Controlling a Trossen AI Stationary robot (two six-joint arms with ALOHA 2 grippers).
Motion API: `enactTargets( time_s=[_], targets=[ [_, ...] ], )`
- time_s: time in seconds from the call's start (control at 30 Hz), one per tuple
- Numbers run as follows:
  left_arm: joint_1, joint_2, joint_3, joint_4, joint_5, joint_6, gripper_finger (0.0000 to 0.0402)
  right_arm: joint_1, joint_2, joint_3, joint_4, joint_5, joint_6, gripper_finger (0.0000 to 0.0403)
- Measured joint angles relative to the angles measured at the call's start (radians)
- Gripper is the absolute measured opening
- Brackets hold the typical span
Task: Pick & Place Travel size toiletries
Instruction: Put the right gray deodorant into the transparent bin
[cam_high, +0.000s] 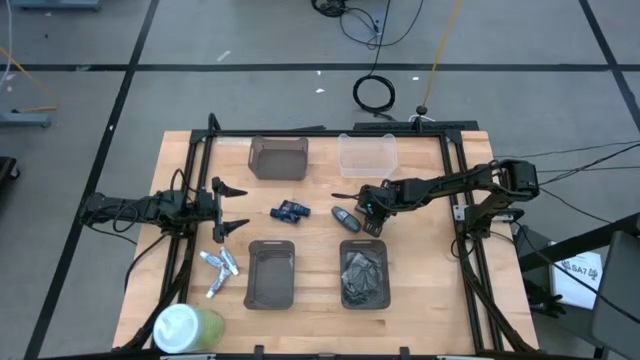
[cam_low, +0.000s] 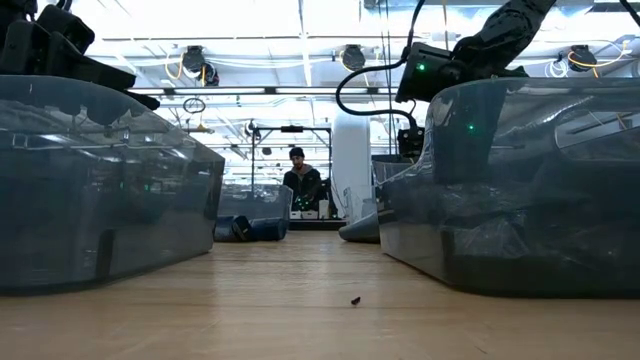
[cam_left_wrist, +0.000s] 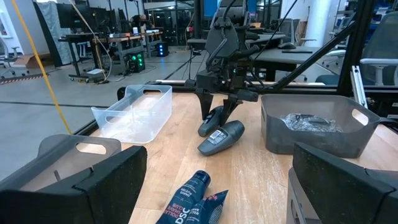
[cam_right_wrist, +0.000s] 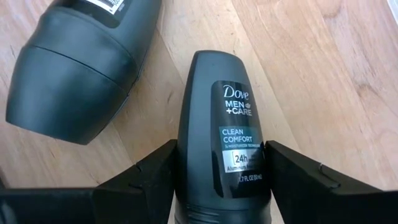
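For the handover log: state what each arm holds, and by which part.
Right gripper jaws flank the deodorant stick at its label end; a firm grip cannot be told. Left gripper holds nothing.

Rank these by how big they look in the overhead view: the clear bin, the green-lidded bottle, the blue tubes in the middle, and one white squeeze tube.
1. Clear bin
2. Green-lidded bottle, about as big
3. Blue tubes
4. White squeeze tube, smallest

Grey taped floor (cam_high: 250, 90), bright ceiling lights (cam_low: 300, 30)
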Motion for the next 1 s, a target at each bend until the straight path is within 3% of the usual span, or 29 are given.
enactTargets(
  time_s=[1.0],
  targets=[
    [0.000,0.000,0.000,0.000,0.000,0.000,0.0395,0.000,-0.013,0.000,0.001,-0.001,-0.030,0.0210]
  ],
)
